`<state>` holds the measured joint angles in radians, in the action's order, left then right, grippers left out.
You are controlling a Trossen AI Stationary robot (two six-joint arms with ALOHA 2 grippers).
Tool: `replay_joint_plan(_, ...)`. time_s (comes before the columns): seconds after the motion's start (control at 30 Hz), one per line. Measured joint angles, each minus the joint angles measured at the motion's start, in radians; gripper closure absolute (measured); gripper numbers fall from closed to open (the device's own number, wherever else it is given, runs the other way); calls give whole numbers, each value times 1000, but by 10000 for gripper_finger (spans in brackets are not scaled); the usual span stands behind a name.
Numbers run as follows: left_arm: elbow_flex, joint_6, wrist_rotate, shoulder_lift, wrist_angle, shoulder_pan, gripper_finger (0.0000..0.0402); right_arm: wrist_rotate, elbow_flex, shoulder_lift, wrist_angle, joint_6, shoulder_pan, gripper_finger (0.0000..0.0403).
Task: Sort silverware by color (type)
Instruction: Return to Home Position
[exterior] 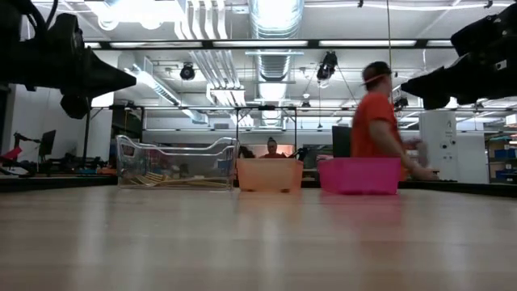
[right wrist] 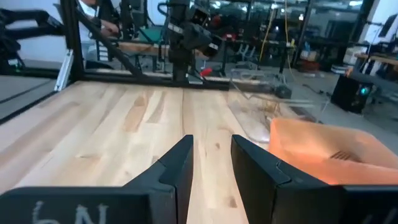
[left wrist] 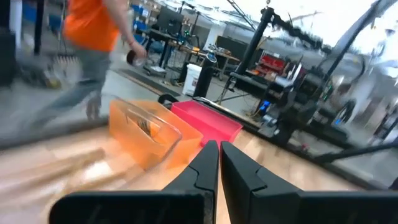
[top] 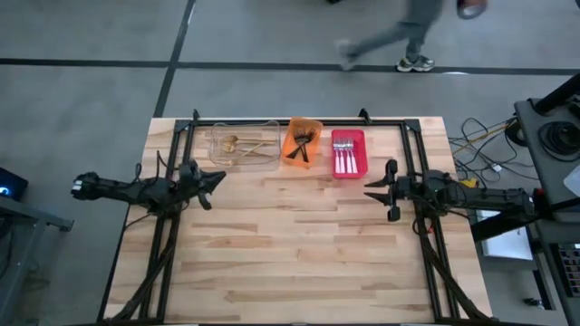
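Note:
The silverware lies in three bins along the far edge. Gold pieces (top: 237,145) are in a clear bin (top: 217,134), black pieces (top: 303,145) in an orange bin (top: 317,127), and silver forks (top: 344,159) in a red bin (top: 362,138). My left gripper (top: 220,177) hangs shut above the table's left side, pointing level toward the right. My right gripper (top: 369,192) hangs over the right side, pointing left. Its fingers (right wrist: 180,168) are open with nothing between them. Both stand well clear of the tabletop in the low view.
A dark metal frame (top: 299,121) runs along the far edge and down both sides of the wooden table. A person (exterior: 380,121) in an orange top walks past beyond the far edge. Bare wood (top: 299,244) fills the middle and near part.

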<state>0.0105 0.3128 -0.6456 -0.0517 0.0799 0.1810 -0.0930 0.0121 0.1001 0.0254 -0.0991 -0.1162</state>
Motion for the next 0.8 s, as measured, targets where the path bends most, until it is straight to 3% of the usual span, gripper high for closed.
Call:
replay_joint_plan(0.2,0,228,0,-22,0,0,401,134,0,78,-9,45,0,303)
replay_joint_plan(0.33,0,209,0,-36,0,0,401,138,0,149,-9,125,0,303)
replay_joint_plan(0.8,1,168,1,-60,2,0,401,142,-1,285,-8,126,0,303)
